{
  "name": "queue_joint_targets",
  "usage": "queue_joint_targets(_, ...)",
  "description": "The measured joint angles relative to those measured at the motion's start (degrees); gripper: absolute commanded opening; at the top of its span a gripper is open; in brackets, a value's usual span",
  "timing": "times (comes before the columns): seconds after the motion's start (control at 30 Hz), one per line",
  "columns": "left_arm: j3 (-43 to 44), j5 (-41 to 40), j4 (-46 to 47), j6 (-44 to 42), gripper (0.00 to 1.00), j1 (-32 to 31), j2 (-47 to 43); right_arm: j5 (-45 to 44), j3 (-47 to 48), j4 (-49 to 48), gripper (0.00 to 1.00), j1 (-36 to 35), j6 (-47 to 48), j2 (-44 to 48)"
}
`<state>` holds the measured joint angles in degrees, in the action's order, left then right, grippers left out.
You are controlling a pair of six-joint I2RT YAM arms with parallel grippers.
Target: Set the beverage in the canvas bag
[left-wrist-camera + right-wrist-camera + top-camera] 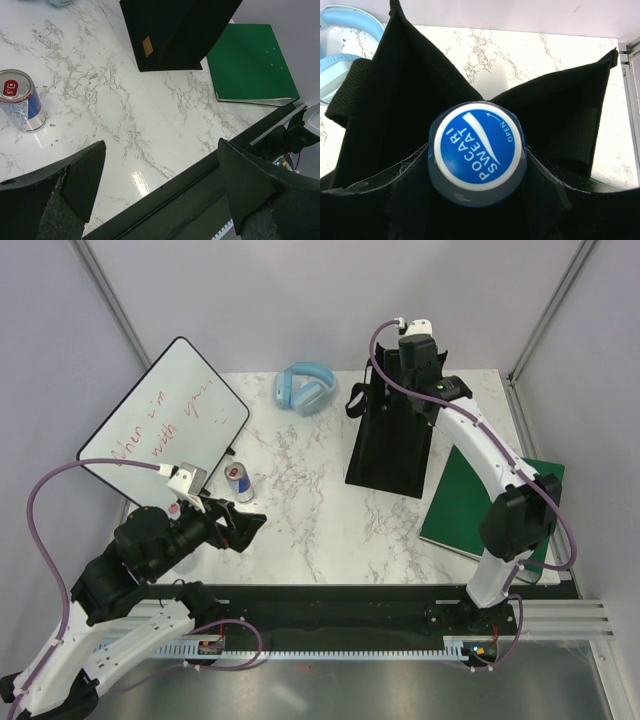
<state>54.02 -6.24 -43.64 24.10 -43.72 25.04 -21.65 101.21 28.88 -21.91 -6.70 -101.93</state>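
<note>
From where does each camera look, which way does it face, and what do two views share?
Top external: above and behind the bases, facing down at the table; left arm and right arm show.
Left wrist: over the table's near left, facing across to the can and green book; its open jaws show.
Right wrist: above the canvas bag, facing down into it; its jaws clamp the bottle.
Shared: both wrist views show the bag.

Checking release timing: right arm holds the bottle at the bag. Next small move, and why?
Probably lower it straight down a little, then open. The right jaws grip the Pocari Sweat bottle at the open mouth of the canvas bag, cap near the rim; releasing now might tip the bag.
</note>
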Motion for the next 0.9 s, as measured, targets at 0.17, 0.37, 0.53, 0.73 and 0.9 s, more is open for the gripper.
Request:
queue_joint_targets(0.17, 0.00, 0.17, 0.00, 0.00, 1.00, 0.00, 0.00, 0.33, -1.46, -1.70, 0.00, 0.07, -0.22, 0.72)
queue_joint_targets(0.37, 0.00, 0.35, 0.00, 0.00, 1.00, 0.00, 0.07, 1.57, 1.36, 0.98, 0.00, 0.20, 0.17, -0.15)
queue_joint_targets(0.53, 0.00, 0.35, 0.00, 0.02, 1.00, 0.00, 0.24, 4.83, 7.41, 5.79, 0.00, 0.24, 0.46, -2.67)
queue_joint_targets(0.73, 0.00, 0.39, 0.02, 0.04, 1.00, 0.00, 0.26, 8.39, 8.70, 6.40, 0.00, 0.02, 0.42, -2.64)
queue_joint_targets(0.9, 0.00, 0.55, 0.02, 0.09, 1.00, 0.00, 0.20, 11.41, 4.79, 5.62, 0.00, 0.00, 0.50, -1.29)
